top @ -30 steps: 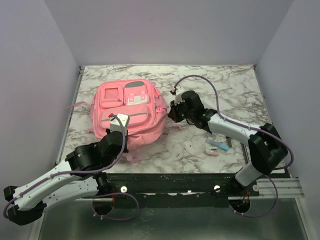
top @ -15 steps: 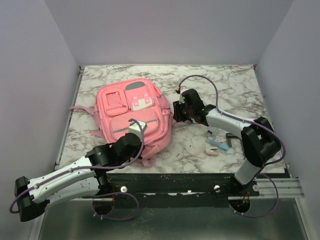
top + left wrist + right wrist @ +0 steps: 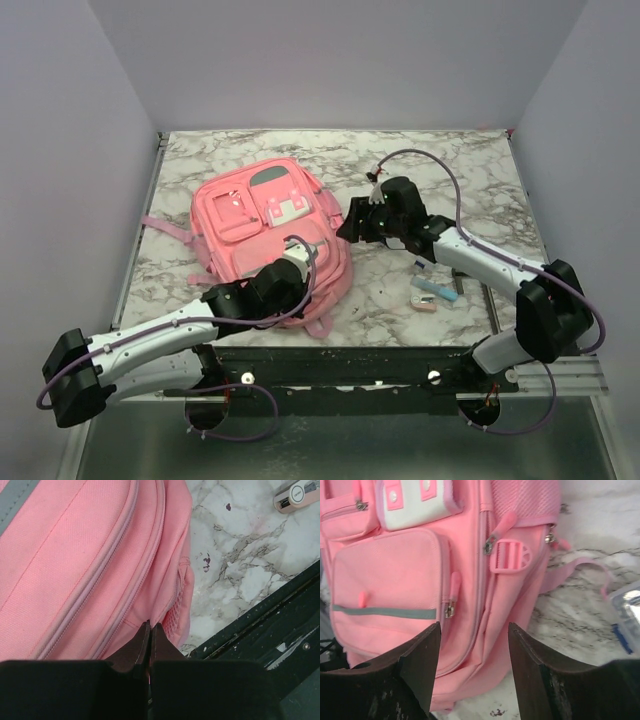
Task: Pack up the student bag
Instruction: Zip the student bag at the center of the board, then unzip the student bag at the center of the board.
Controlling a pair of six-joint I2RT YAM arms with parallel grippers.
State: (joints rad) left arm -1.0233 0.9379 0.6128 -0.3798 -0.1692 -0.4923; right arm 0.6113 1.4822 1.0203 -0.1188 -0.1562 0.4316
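The student bag (image 3: 262, 228), a big pink backpack with a white patch (image 3: 287, 208), lies flat on the marble table (image 3: 450, 170). My left gripper (image 3: 303, 258) rests on its near right corner. In the left wrist view the left gripper (image 3: 150, 625) is shut at a seam of the bag (image 3: 75, 560), with a sliver of pink between the fingers. My right gripper (image 3: 350, 226) hovers at the bag's right side. In the right wrist view the right gripper (image 3: 474, 627) stands open above the bag (image 3: 390, 575), with nothing between its fingers.
A small pink item (image 3: 424, 305) and a blue pen-like piece (image 3: 437, 290) lie on the marble to the bag's right; the pink item (image 3: 295, 494) also shows in the left wrist view. A clear box with blue (image 3: 627, 615) sits beside the strap. The table's black front edge (image 3: 260, 630) is close.
The bag slid right and toward the front edge, turning slightly, as my left arm swept right with it. My right gripper opened and let go of the bag's right side.
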